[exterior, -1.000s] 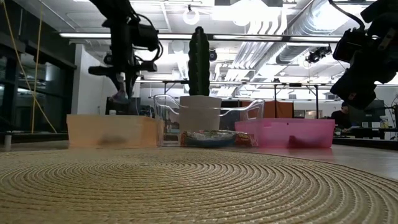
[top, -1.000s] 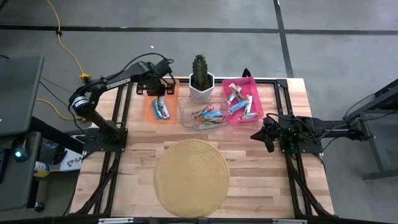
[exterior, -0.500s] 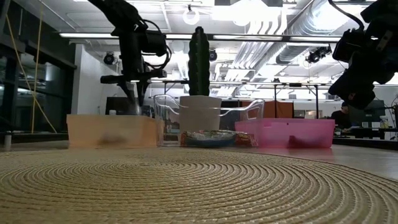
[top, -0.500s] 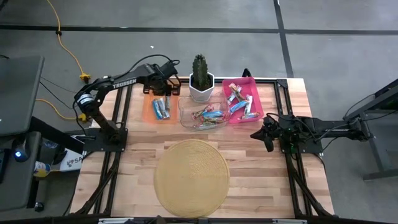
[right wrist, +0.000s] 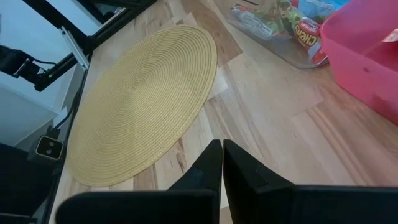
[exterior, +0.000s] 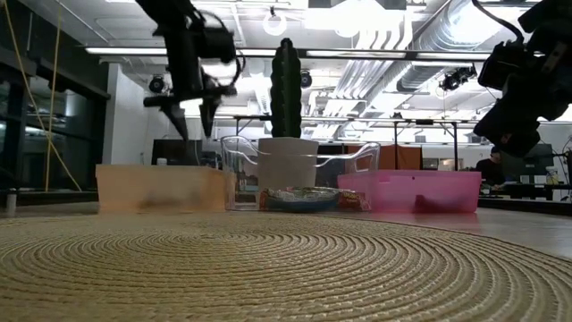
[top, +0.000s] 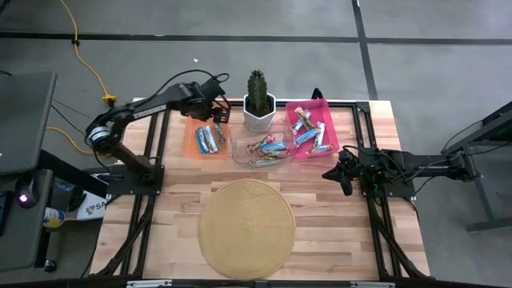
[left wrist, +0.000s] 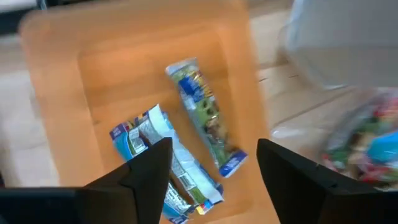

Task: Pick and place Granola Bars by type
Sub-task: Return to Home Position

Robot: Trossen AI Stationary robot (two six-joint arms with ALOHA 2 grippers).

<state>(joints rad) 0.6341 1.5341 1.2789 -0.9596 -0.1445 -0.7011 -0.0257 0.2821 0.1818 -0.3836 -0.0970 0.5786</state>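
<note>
Left gripper: We find the left gripper (top: 216, 114) hanging over the far right corner of the orange bin (top: 192, 146). In the low view it is well above the bin's rim.
Left gripper state: Its two fingers (left wrist: 146, 174) stand wide apart, and we see nothing held between them.
Blue bars: The blue-and-white Granola Bars (top: 208, 138) lie flat on the floor of the orange bin, below the left gripper and a little nearer than it. In the left wrist view one lies alone and the others overlap just beside it. None touches the fingers.
Middle bin: The mixed Granola Bars (top: 264, 148) are piled in the clear bin (top: 240, 132), just right of the orange bin and apart from both grippers.
Right bin: The further Granola Bars (top: 308, 130) lie in the pink bin (top: 328, 116), at the right end of the row.
Right gripper: The right gripper (top: 336, 174) is held above the worktop (top: 336, 232), just near of the pink bin's near right corner. We see its fingers pressed together with nothing between them.
Surroundings: A cactus (top: 256, 86) in a white pot stands just beyond the clear bin. A round woven mat (top: 246, 228) lies at the near middle of the worktop.
</note>
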